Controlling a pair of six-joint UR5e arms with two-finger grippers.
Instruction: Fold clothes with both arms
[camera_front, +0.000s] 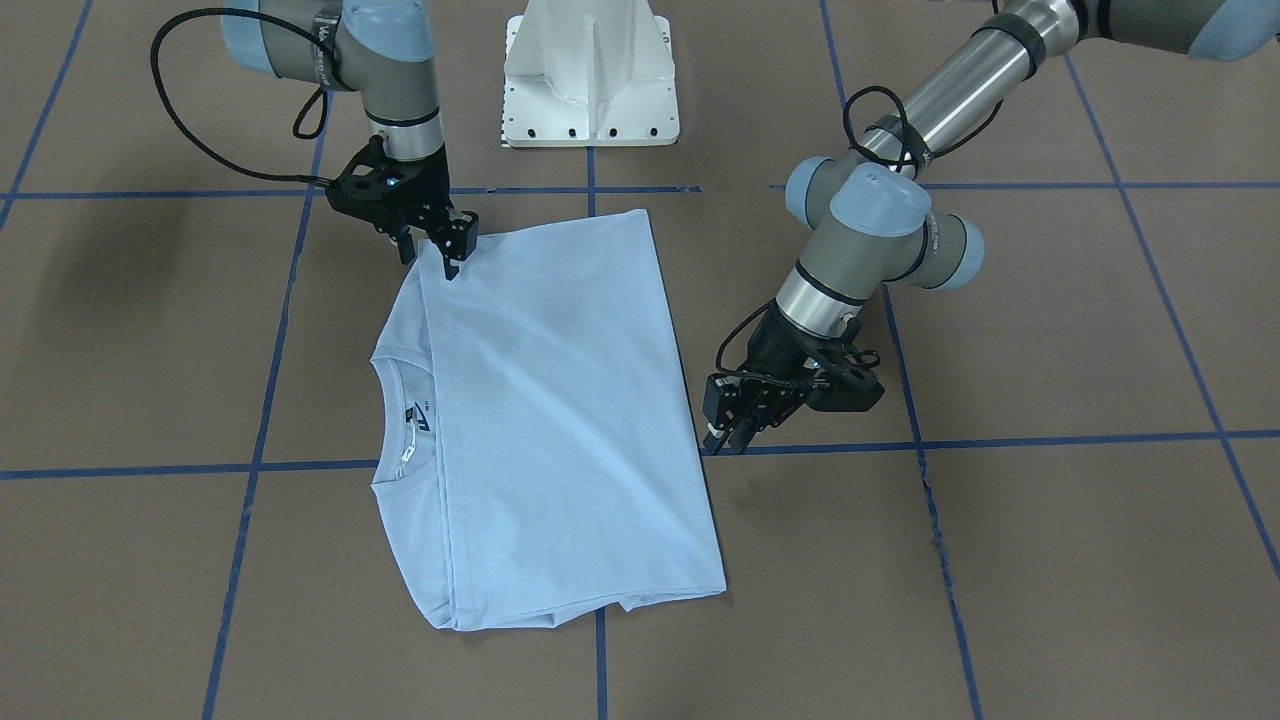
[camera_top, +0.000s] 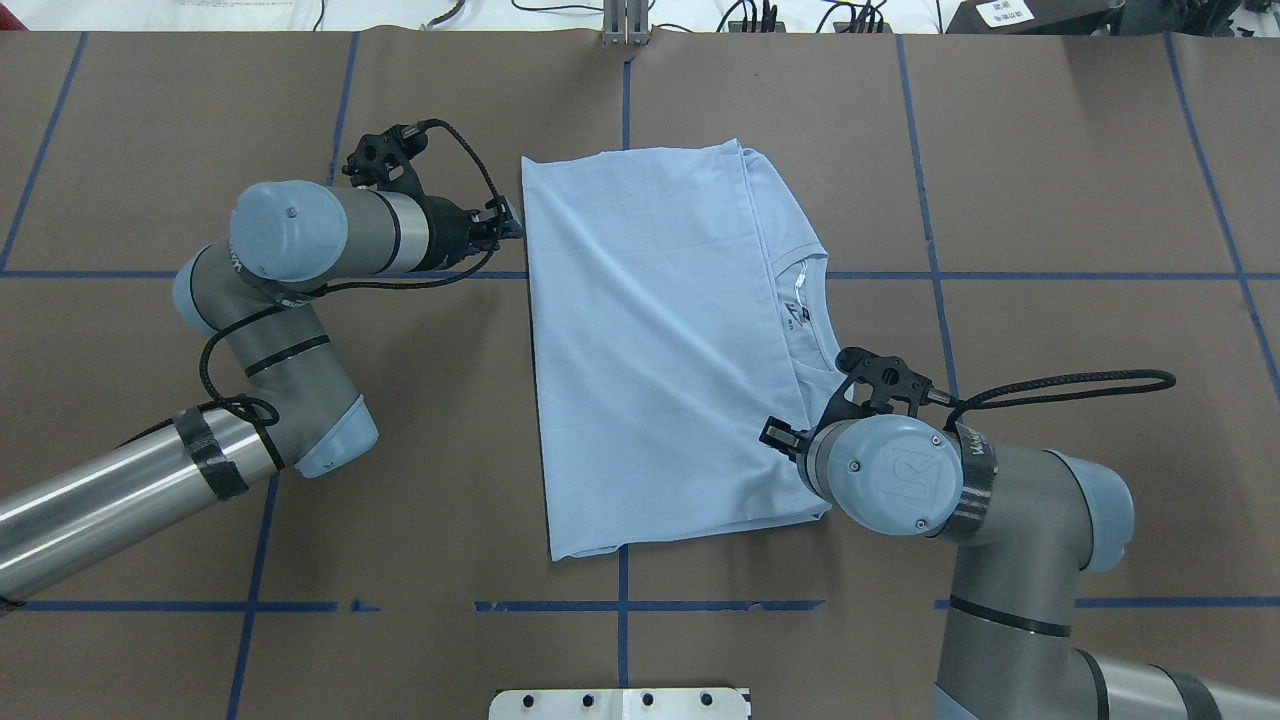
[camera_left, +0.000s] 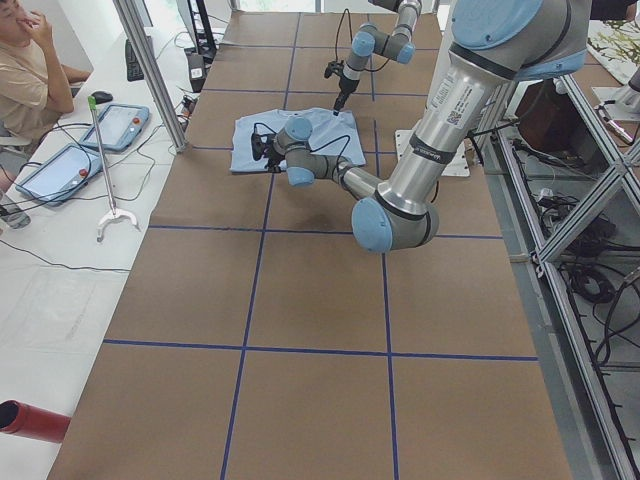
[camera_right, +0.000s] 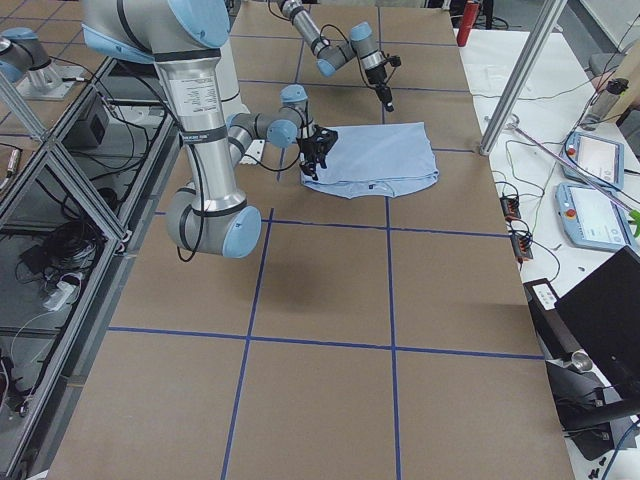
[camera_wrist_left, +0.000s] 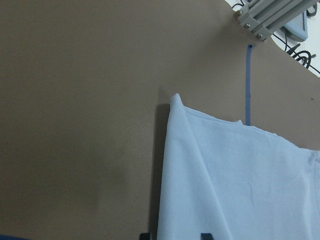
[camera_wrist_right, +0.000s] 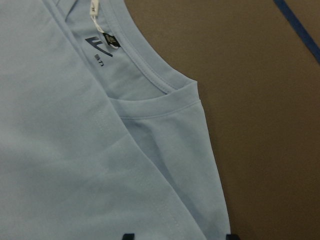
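**Between folds, both hands empty**

One T-shirt (camera_front: 560, 400) lies flat mid-desk (camera_front: 1050, 560), already folded to a rectangle with the collar showing. The left hand (camera_front: 735, 425) sits just beside the hem edge, fingers apart. The right hand (camera_front: 430, 262) is at the shoulder corner, fingers apart. Likely lining up the next fold, which needs both pinching cloth together. Count: one T-shirt, two hands.

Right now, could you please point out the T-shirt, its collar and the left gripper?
T-shirt (camera_top: 650, 340), overhead view, middle of the folded top layer.
Collar (camera_wrist_right: 152, 62), right wrist view, on the ribbed band.
Left gripper (camera_front: 728, 443), front-facing view, midway between its fingertips.
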